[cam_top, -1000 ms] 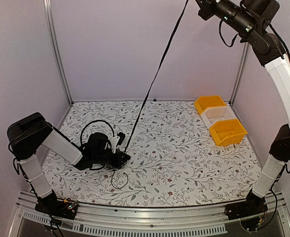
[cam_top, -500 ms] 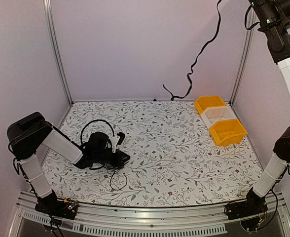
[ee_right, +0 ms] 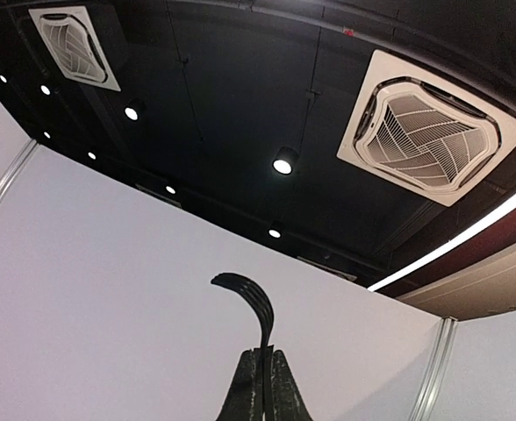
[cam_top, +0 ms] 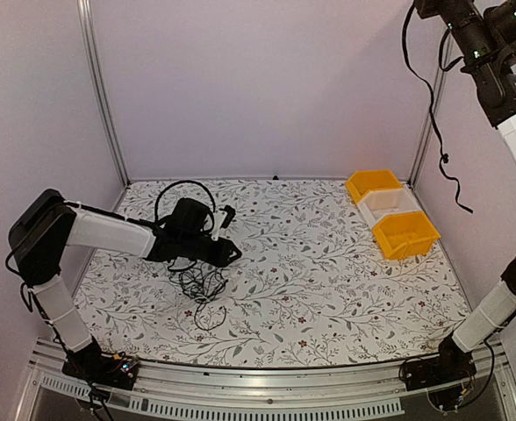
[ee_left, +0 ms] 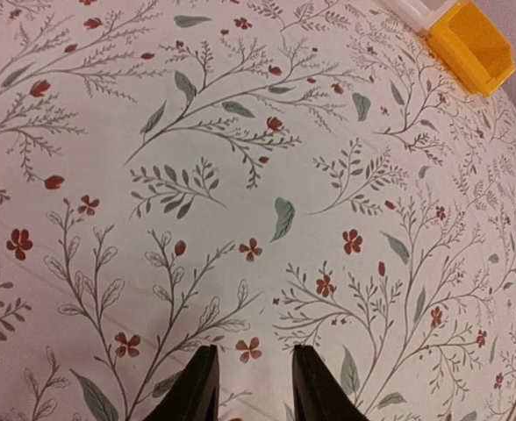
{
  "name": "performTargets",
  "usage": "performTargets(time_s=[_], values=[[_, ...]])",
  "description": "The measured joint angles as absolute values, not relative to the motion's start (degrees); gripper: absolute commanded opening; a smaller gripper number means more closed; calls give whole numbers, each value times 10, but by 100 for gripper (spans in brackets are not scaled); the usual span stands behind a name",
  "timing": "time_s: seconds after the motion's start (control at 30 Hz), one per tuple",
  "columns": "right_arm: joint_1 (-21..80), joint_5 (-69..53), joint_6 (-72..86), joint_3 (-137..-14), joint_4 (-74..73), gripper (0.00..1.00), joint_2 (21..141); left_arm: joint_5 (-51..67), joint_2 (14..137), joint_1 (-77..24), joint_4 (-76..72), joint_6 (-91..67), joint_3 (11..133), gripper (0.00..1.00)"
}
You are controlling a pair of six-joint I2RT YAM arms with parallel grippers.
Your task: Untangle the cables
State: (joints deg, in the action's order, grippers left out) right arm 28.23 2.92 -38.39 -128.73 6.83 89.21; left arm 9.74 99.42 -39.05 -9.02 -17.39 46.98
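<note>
Overhead, two arms reached across a floral worktop (cam_top: 328,289).
The left gripper (ee_left: 254,386) hovered released, jaws apart on nothing, just above the tangled cables (cam_top: 201,282) lying on the worktop; the right gripper (ee_right: 262,390), raised high, clenched one dangling black cable (ee_right: 263,324).

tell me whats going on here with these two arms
They are untangling cables. The right gripper, raised high, is shut on one black cable that hangs clear of the table. The left gripper is open and empty over the table, with a tangle of cables lying close by it.
</note>
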Motion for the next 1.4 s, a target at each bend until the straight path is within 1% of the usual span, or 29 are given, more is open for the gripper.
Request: performTargets(time_s=[0.03,0.07,0.1,0.13,0.17,0.2,0.23,0.33,0.47,0.5,0.63,0.7,0.73,0.77,0.8,0.93,1.17,1.27,1.4], values=[[277,30,-383,-1274,65,0,893,101,999,-390,-68,-174,507,36],[270,30,-383,-1261,63,0,893,102,1002,-390,-53,-176,532,39],[264,31,-382,-1252,60,0,894,103,1003,-390,-42,-178,554,48],[256,32,-381,-1241,57,0,894,103,1003,-390,-31,-182,572,58],[249,34,-379,-1235,55,0,894,103,1003,-390,-22,-187,586,73],[242,35,-377,-1228,55,0,894,103,1002,-390,-16,-188,593,93],[235,37,-375,-1223,55,0,894,104,1001,-390,-12,-190,598,99],[220,39,-371,-1206,57,0,893,107,990,-390,1,-201,601,99],[213,37,-371,-1183,59,0,892,102,985,-390,15,-207,625,98],[213,35,-371,-1176,59,0,892,98,983,-390,16,-211,633,99],[213,15,-366,-1141,53,0,889,82,976,-386,21,-232,657,100],[213,-13,-361,-1120,27,0,890,98,967,-374,10,-250,653,100],[213,-15,-361,-1117,22,0,890,116,959,-362,-8,-265,642,97],[213,-30,-359,-1113,0,0,894,128,953,-351,-19,-277,635,89],[213,-40,-358,-1112,-17,0,900,144,947,-336,-30,-292,628,84],[213,-65,-355,-1102,-70,0,935,189,945,-300,-49,-316,633,81],[196,-39,-338,-1096,-99,0,1016,226,945,-301,-58,-324,642,77],[174,-20,-330,-1123,-98,0,1045,238,945,-301,-66,-333,641,76],[138,-1,-324,-1203,-86,0,1085,250,945,-301,-69,-345,639,74]])
